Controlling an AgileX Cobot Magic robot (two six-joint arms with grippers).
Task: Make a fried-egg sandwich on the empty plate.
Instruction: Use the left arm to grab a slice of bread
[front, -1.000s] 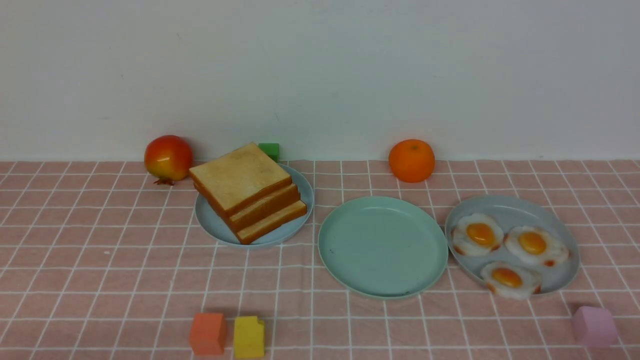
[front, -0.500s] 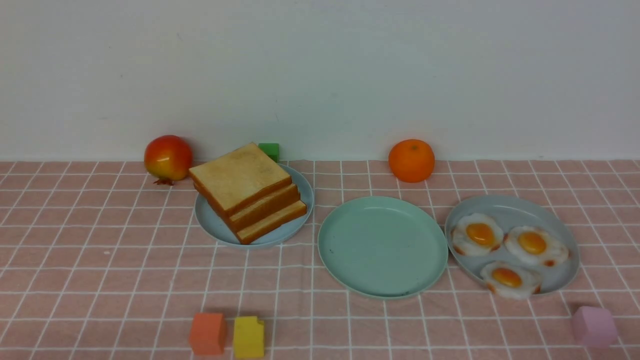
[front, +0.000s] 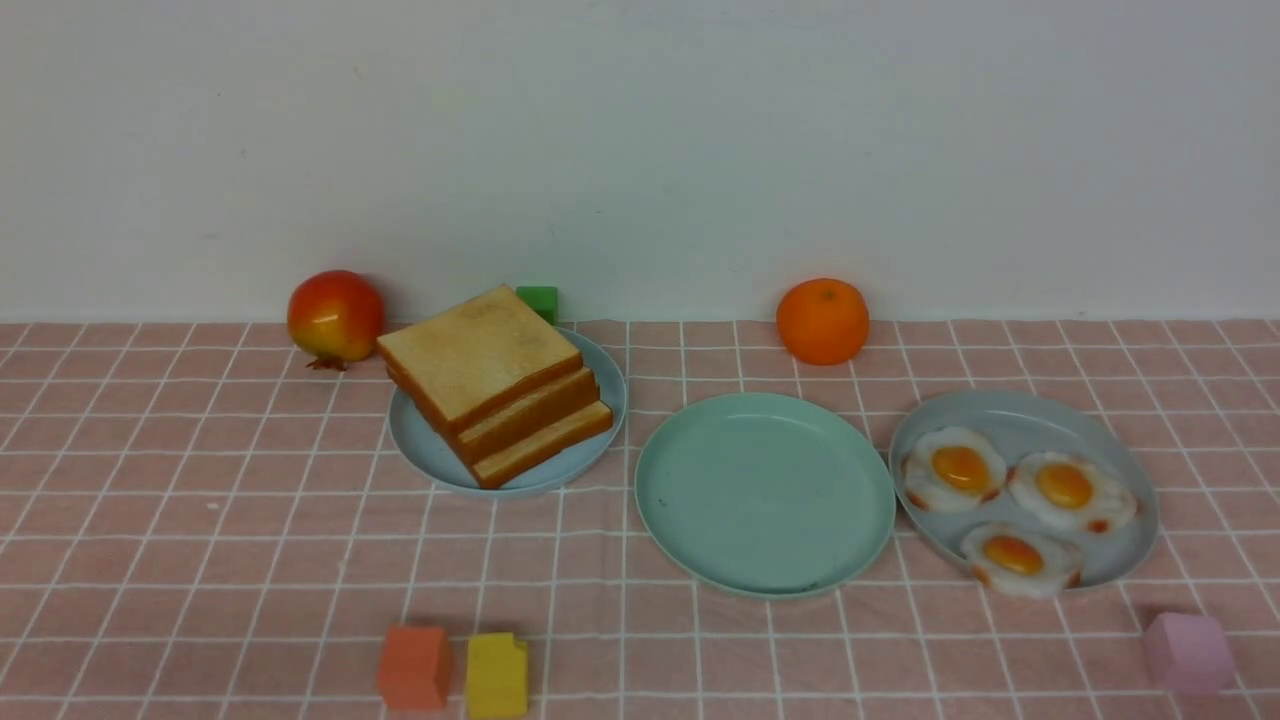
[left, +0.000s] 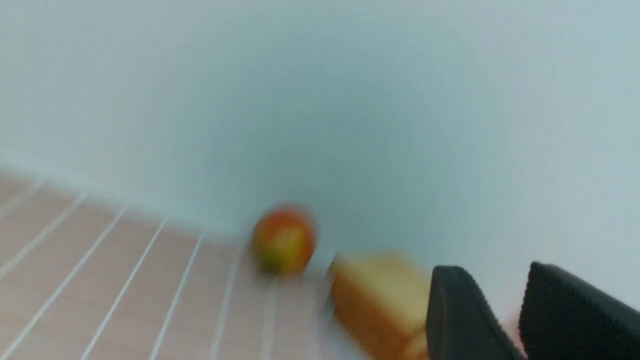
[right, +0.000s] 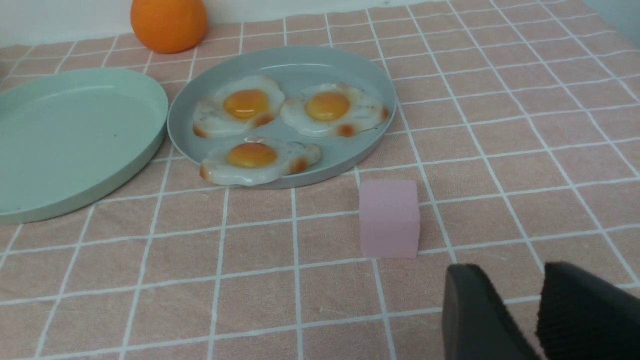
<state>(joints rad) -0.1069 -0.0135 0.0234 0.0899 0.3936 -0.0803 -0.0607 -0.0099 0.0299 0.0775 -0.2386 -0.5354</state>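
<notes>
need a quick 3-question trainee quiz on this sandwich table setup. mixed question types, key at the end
1. How many fried eggs lie on the grey-blue oval plate?
2. True or false: the mint-green plate has nothing on it yet.
3. What colour is the cube nearest the grey-blue oval plate: A orange, B pink, C green?

Key: 1. three; 2. true; 3. B
</notes>
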